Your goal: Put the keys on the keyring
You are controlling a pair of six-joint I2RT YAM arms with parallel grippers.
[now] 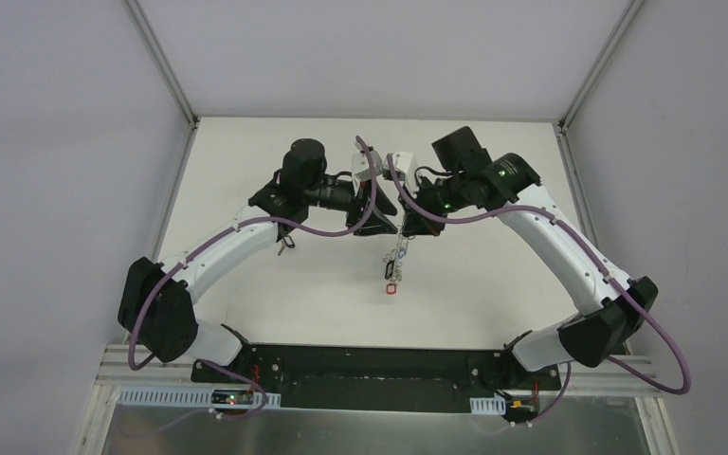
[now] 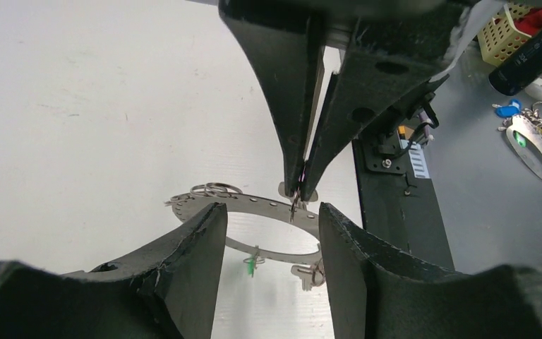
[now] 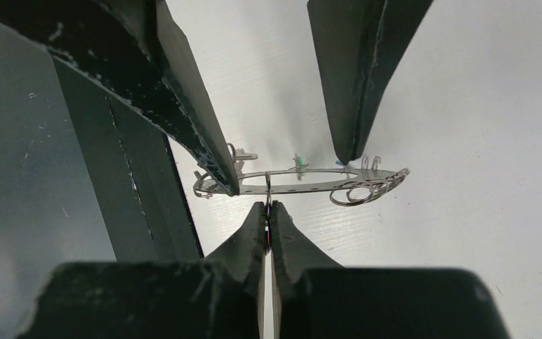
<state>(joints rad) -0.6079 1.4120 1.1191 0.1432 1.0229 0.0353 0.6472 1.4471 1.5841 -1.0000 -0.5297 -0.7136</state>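
Note:
The keyring (image 2: 268,205) is a flat grey metal hoop with small holes, hanging in the air between both grippers. In the top view the keyring (image 1: 396,261) dangles with a red tag (image 1: 391,288) lowest. A silver key (image 2: 309,275), a green tag (image 2: 252,265) and spare small rings (image 2: 215,189) hang from it. My right gripper (image 3: 269,206) is shut on a small ring threaded through the hoop (image 3: 310,176). My left gripper (image 2: 272,212) stands open, one finger on each side of the hoop. Whether either finger touches it I cannot tell.
The black base plate (image 2: 395,212) runs along the near table edge. Beyond it, on a grey surface, lie another bunch of keys (image 2: 536,134), a black cylinder (image 2: 536,53) and a yellow basket (image 2: 522,28). A small dark object (image 1: 287,244) lies on the table by the left arm.

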